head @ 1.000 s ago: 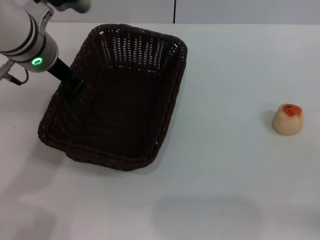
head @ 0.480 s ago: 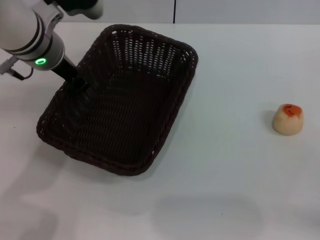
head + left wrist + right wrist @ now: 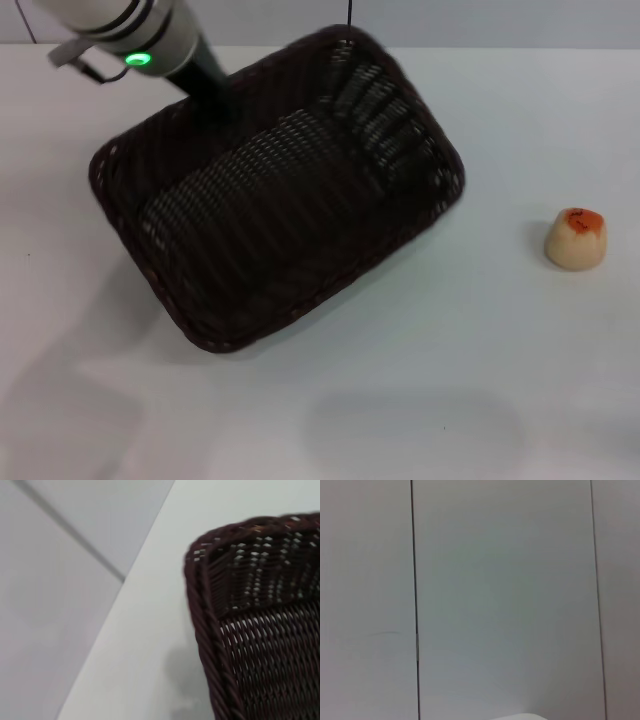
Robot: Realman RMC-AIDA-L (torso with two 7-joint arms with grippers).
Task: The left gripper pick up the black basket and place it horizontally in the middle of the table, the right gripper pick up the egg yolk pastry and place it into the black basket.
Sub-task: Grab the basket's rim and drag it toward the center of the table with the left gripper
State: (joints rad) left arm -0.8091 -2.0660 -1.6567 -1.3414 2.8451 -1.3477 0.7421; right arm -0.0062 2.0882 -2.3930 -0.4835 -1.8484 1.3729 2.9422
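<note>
Gripping the black basket (image 3: 280, 200) at its far-left rim, left gripper (image 3: 215, 100); egg yolk pastry (image 3: 576, 238) well right.

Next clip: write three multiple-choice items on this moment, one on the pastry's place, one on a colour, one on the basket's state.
1. The egg yolk pastry lies
A. inside the basket
B. on the table, on the basket's right
C. in a gripper

2. The ring light near the left gripper glows
A. green
B. red
C. blue

3. The black basket is
A. upside down
B. holding a pastry
C. empty, skewed to the table edge

Key: 1 B, it sits apart on the white top. 2 A, green ring in the head view. 3 C, bare weave, corners diagonal.
</note>
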